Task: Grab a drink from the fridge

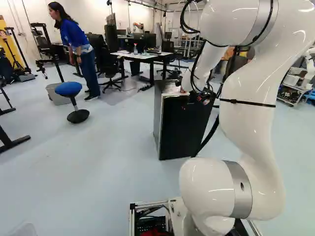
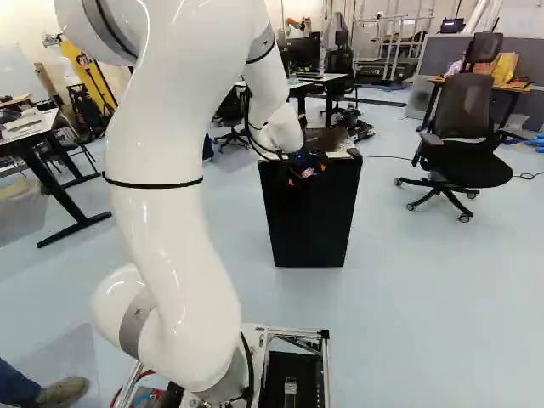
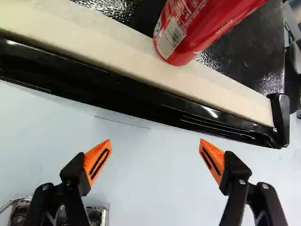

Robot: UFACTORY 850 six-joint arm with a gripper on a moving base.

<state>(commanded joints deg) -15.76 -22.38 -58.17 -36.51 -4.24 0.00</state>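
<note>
At the left of the left base view stands a stool [image 1: 69,89] with a round, padded blue seat on one leg. Next comes a desk [image 1: 139,56] with a pale, flat top, and then the fridge [image 1: 183,129], a boxy black cabinet, seemingly with its door shut. The can [image 3: 188,30] is on the fridge's top, not inside: it stands at the front edge, its base over a smooth cream strip [image 3: 117,54], with pebbled black behind. Glossy black trim [image 3: 117,87] runs below, ending in a rounded cap [image 3: 280,115] at the right front corner.

The claw [image 3: 155,143] is apart and holds nothing, its ribbed orange pads [image 3: 97,162] over the floor [image 3: 150,197] just ahead of the fridge. The next move should be ahead and a touch toward the cap, high enough to clear the trim, until the can sits midway between the pads. Then close squarely and gently; the thin metal would likely dent or slip if pinched off-centre. Lift straight up before backing away.

Right of it rises the arm [image 1: 253,113], glossy white and rounded. Rightmost in the right base view is a mesh-backed chair [image 2: 461,110].
</note>
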